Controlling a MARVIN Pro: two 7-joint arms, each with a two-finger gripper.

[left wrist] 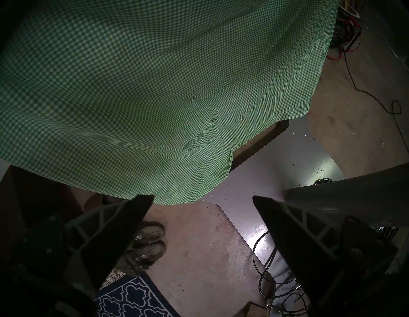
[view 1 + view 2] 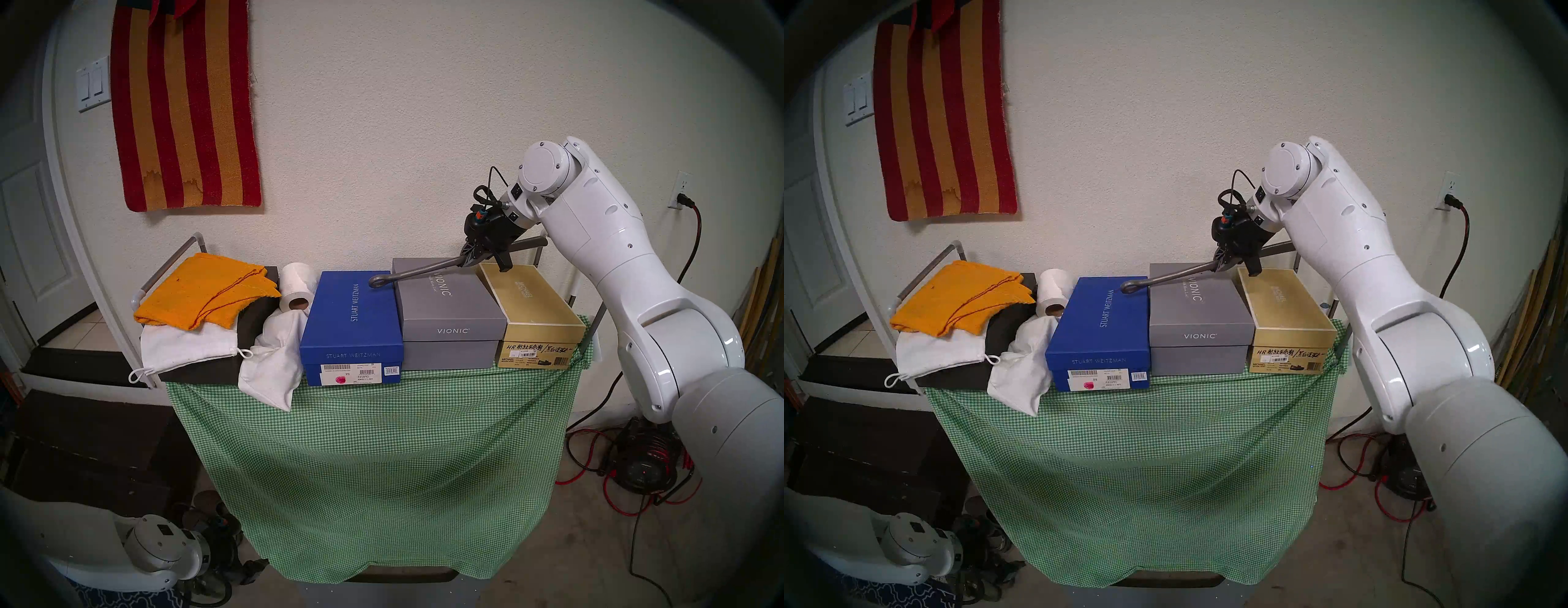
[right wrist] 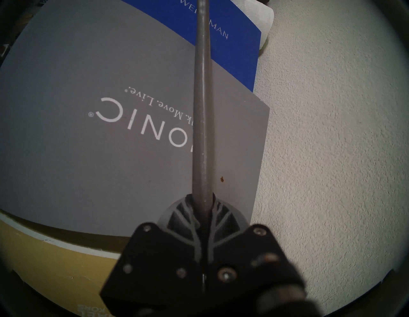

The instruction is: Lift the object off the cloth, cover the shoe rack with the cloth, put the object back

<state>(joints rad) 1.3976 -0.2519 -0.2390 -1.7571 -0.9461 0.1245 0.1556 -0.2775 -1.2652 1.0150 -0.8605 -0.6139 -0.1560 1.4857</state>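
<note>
My right gripper (image 2: pixel 469 257) (image 2: pixel 1223 260) is shut on the object (image 2: pixel 424 271) (image 2: pixel 1166 278), a slim grey metal bar. I hold the bar over the shoe boxes with its ring end low, toward the blue box. In the right wrist view the bar (image 3: pixel 202 110) runs straight out from the closed right gripper (image 3: pixel 202 203). The green-and-white check cloth (image 2: pixel 373 458) (image 2: pixel 1136 458) hangs down the front of the shoe rack (image 2: pixel 169 265) (image 2: pixel 928 265). My left gripper (image 1: pixel 202 197) is open and empty, low by the cloth (image 1: pixel 155 88), near its bottom hem.
A blue box (image 2: pixel 352 322), a grey box (image 2: pixel 445 310) and a gold box (image 2: pixel 530 314) sit on top, with an orange towel (image 2: pixel 203 293), a paper roll (image 2: pixel 297 284) and white bags (image 2: pixel 271 361) to their left. Red cables and a reel (image 2: pixel 640 467) lie at the right; shoes (image 1: pixel 146 245) are on the floor.
</note>
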